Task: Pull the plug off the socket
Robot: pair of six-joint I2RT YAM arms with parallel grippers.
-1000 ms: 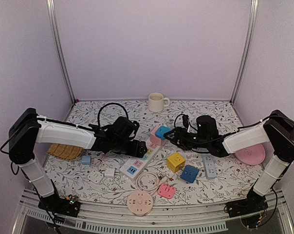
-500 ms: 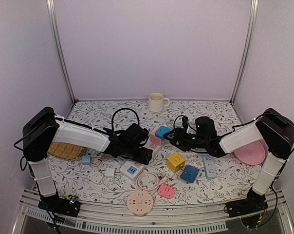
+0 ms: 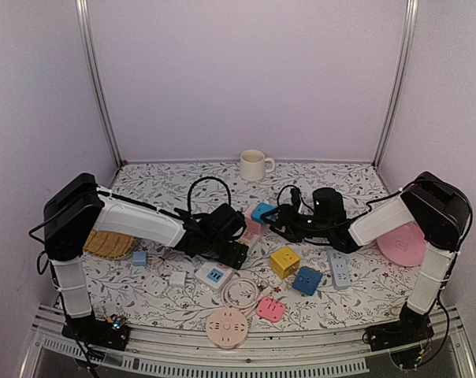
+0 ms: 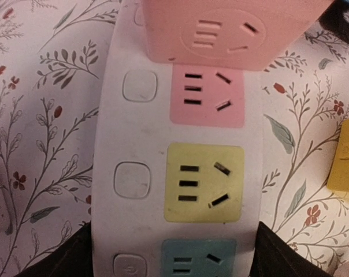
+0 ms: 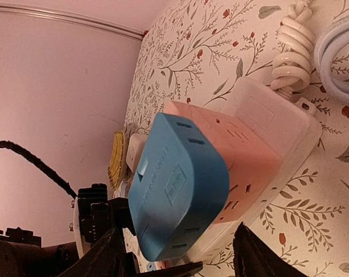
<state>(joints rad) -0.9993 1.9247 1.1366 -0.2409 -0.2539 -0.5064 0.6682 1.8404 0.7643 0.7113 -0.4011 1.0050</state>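
One wide left claw (image 4: 174,262) straddles diagonal strip (image 4: 134,133); right claw (image 5: 180,257) perhaps grips blue plug (image 5: 174,184).

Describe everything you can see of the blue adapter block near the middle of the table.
The blue adapter block is a round-cornered cube of matte plastic, with slot openings on its faces and an embossed rectangle on one side. It sits plugged onto the pink cube socket, which itself stands on the white power strip. The right gripper faces it, fingers spread to either side; whether they touch it cannot be told.
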